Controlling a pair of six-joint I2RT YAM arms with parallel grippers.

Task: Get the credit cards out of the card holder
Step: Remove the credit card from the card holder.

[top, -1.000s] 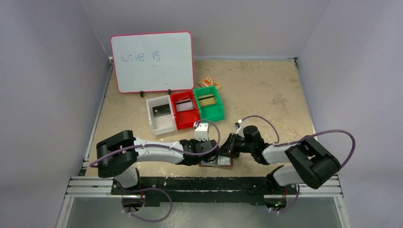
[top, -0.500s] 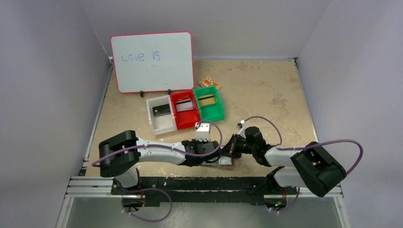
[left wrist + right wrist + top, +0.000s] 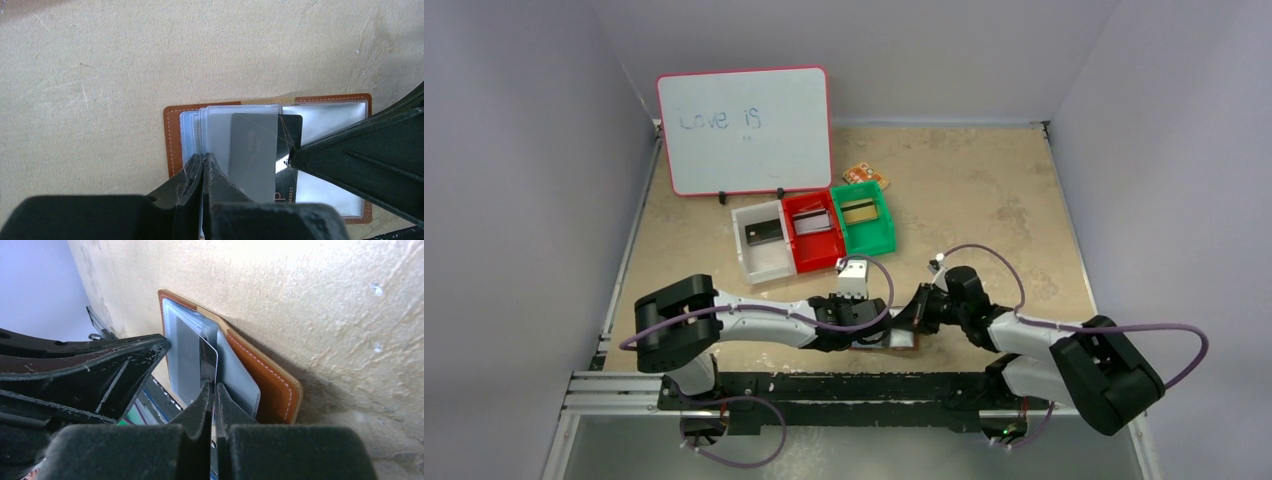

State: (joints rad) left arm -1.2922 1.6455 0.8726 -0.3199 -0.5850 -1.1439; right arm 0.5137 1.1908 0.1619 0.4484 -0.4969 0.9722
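Observation:
The card holder point(image 3: 900, 340), a brown wallet, lies open near the table's front edge between both grippers. In the left wrist view its brown edge point(image 3: 172, 140) frames pale clear pockets. My left gripper point(image 3: 204, 159) is shut, its tips pinching the clear pocket leaves. A dark credit card point(image 3: 291, 127) sticks partly out of a pocket. In the right wrist view my right gripper point(image 3: 213, 387) is shut on this card's point(image 3: 209, 357) edge, beside the wallet's brown cover point(image 3: 260, 377). From above, the left gripper point(image 3: 869, 335) and the right gripper point(image 3: 914, 322) meet over the wallet.
A white bin point(image 3: 761, 262), a red bin point(image 3: 816, 255) and a green bin point(image 3: 869, 240) stand mid-table, each with a card inside. A whiteboard point(image 3: 746, 130) leans behind them. An orange packet point(image 3: 864, 174) lies behind the green bin.
The right arm's elbow has swung to the right and its gripper has shifted slightly right and nearer. The wallet has slid a little to the right. The left gripper stays on it.

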